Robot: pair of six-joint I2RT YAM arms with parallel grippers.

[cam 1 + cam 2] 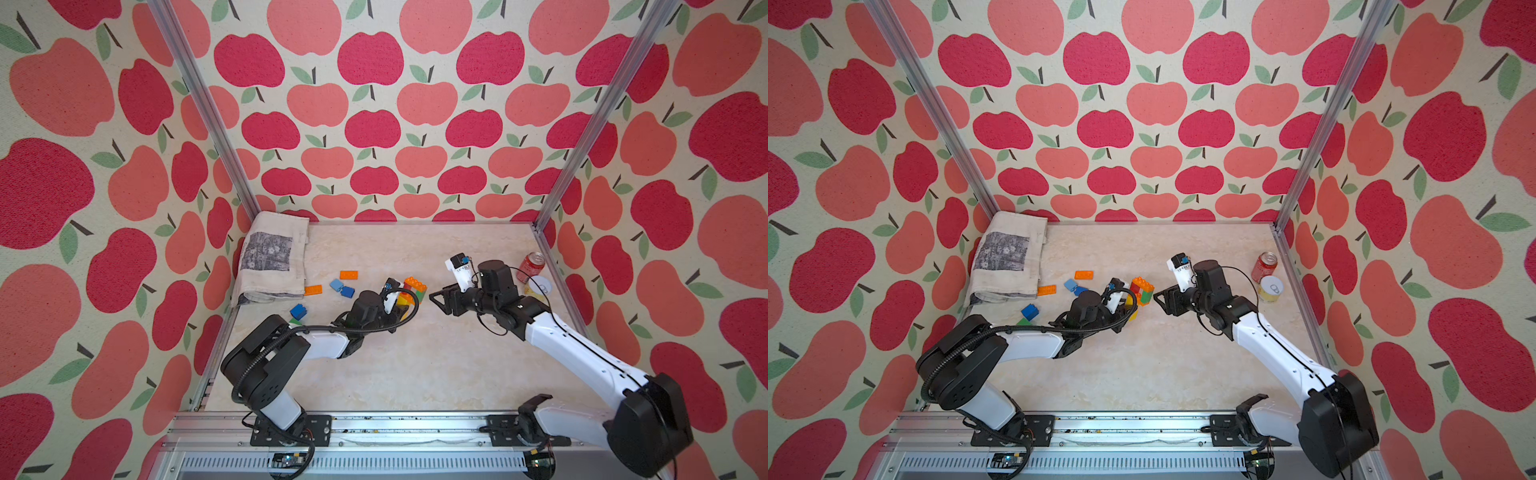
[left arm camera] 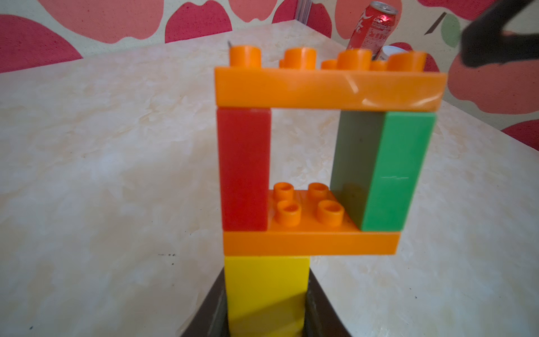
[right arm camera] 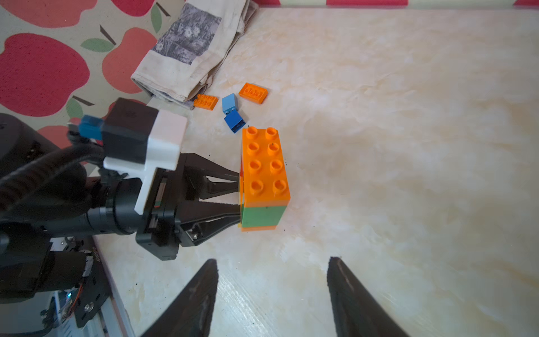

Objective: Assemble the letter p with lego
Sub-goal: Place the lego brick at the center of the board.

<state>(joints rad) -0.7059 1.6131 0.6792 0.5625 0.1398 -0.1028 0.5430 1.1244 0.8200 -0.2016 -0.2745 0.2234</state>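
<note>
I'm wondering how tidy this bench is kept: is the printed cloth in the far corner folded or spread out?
Folded: the cloth lies in stacked layers, which show along its near edge.

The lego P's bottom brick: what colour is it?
Yellow; the bottom brick shows best in the left wrist view.
</note>
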